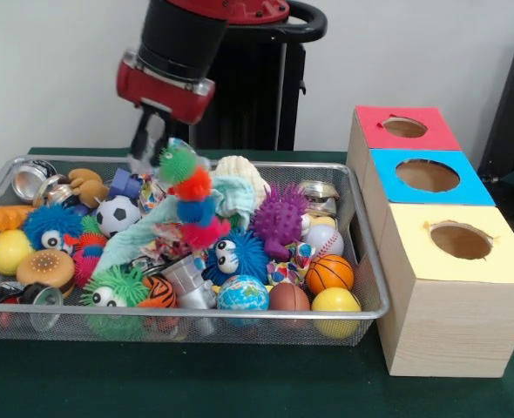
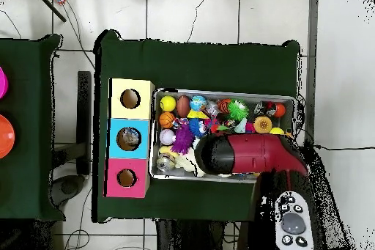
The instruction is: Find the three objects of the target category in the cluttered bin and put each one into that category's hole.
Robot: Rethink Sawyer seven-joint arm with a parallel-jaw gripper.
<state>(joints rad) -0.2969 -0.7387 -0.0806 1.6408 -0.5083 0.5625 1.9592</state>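
A wire mesh bin (image 1: 196, 315) is packed with toys: balls, fuzzy creatures with eyes, cans and cloth. My gripper (image 1: 154, 155) hangs over the bin's far left part. It looks shut on the top of a string of pom-poms (image 1: 193, 198), green, orange, blue and pink, which hangs upright above the pile. In the overhead view the red arm (image 2: 253, 153) covers the gripper and the near half of the bin (image 2: 220, 92). Beside the bin stand three boxes with round holes: red (image 1: 405, 127), blue (image 1: 427, 176) and yellow (image 1: 460, 241).
Toys near the held string include a purple spiky ball (image 1: 279, 216), a soccer ball (image 1: 118, 214), a basketball (image 1: 329, 273), a globe ball (image 1: 242, 293) and a yellow ball (image 1: 335, 301). From above, something lies inside the blue box's hole (image 2: 129, 138). A green cloth covers the table (image 1: 240, 383).
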